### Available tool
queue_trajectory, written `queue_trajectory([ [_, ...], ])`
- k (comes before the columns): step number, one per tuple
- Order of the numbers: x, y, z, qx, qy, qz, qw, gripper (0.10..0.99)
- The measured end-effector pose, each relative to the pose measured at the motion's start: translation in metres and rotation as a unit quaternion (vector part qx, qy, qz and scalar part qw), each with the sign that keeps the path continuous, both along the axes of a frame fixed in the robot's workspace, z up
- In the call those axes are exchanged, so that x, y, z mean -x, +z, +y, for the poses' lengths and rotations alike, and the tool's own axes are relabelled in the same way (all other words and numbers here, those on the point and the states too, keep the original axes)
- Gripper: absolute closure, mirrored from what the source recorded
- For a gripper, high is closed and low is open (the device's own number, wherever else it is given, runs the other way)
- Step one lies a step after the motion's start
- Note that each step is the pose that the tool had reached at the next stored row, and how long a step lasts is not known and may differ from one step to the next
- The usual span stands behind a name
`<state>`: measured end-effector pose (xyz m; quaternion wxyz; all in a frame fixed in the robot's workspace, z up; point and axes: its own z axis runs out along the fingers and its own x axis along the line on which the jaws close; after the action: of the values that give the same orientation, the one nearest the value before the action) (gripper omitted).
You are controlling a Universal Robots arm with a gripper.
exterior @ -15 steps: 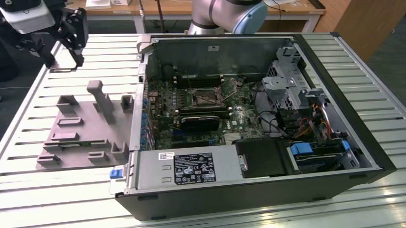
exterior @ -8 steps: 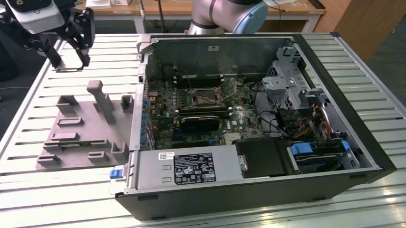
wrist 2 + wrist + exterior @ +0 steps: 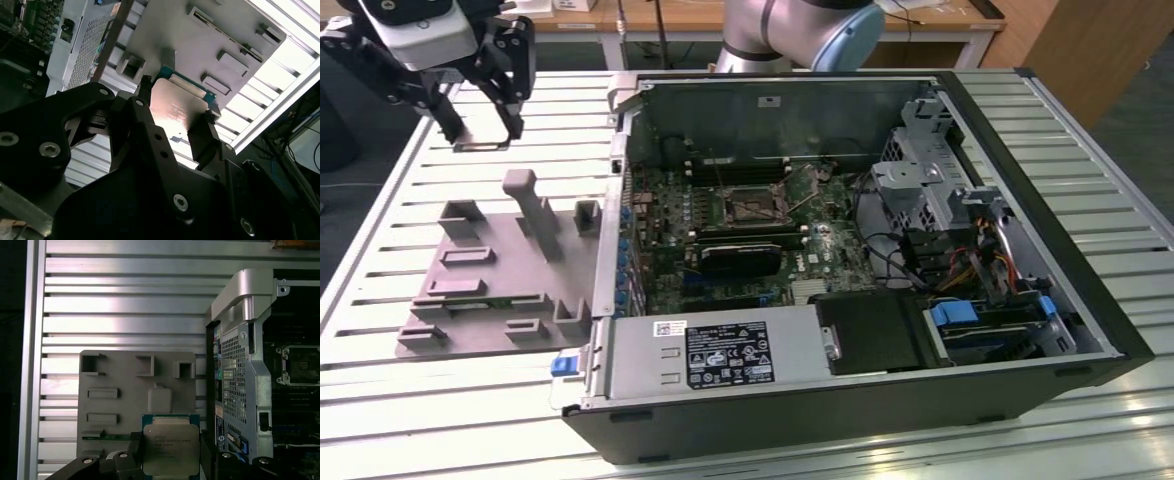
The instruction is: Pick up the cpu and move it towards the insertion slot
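Jaws are closed narrowly on the cpu (image 3: 171,450), clamping two opposite edges, with its silver top turned up toward the first wrist view. The cpu hangs level in the air over one end of the grey fixture plate (image 3: 125,385). That plate lies on the slatted worktop (image 3: 400,200), just beside the open computer case (image 3: 854,420), on the exterior view's left. Inside the case, the insertion slot (image 3: 750,205) sits on the motherboard, well apart from the cpu.
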<state>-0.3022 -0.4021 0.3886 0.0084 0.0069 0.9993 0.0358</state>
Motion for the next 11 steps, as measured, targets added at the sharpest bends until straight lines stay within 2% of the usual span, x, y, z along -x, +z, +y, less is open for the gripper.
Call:
queue_trajectory([
  [11, -0.0178, 0.0000, 0.0000, -0.0002, 0.000, 0.0000, 1.0000, 0.545],
])
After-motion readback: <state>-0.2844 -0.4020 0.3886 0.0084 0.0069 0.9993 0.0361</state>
